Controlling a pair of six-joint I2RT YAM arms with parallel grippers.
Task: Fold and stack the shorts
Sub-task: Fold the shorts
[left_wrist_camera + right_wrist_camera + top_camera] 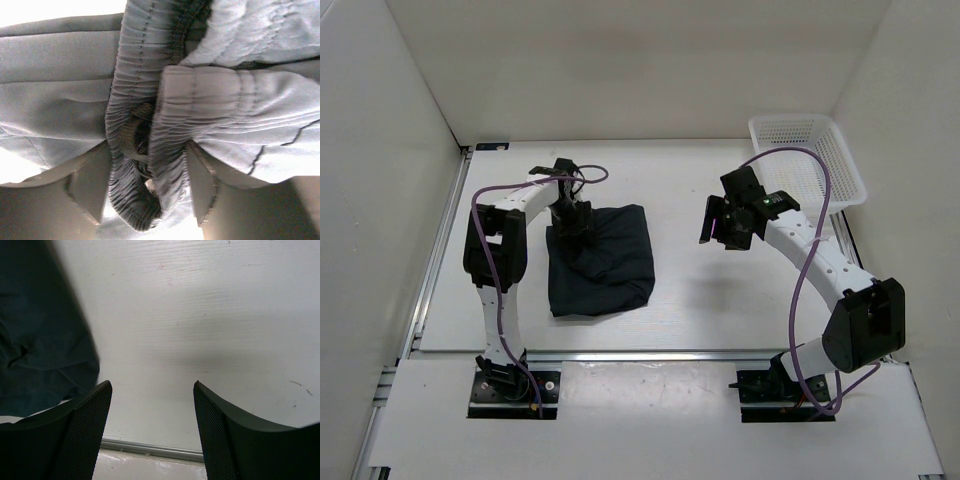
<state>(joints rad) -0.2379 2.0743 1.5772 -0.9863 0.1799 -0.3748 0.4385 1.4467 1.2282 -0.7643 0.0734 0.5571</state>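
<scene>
The shorts (pixel 605 262) lie on the table (pixel 710 290), well to the left of the white mesh basket (pixel 820 135) and nearer the arm bases than it is. They are dark navy, almost black, and folded into a compact, roughly square bundle. The edge farthest from the basket runs fairly straight. The near corner on the basket's side is rounded and slightly puffed.

The left gripper (pixel 570 222) sits on the bundle's far corner, the one away from the basket. In the left wrist view, the gathered elastic waistband (pixel 140 75) is doubled over into a thick ribbed roll that runs down between the fingers (pixel 85 190). A darker woven strip is tucked in its crease. The cloth fills the gap and touches both pads, but I cannot tell whether the jaws are pinching it or only flanking it.

The right gripper (pixel 728 225) hangs between the basket and the shorts, above bare table. Its jaws are spread wide with nothing between them. Its wrist camera shows only the shorts' soft, creased edge (pixel 40 340), off to the side away from the basket.
</scene>
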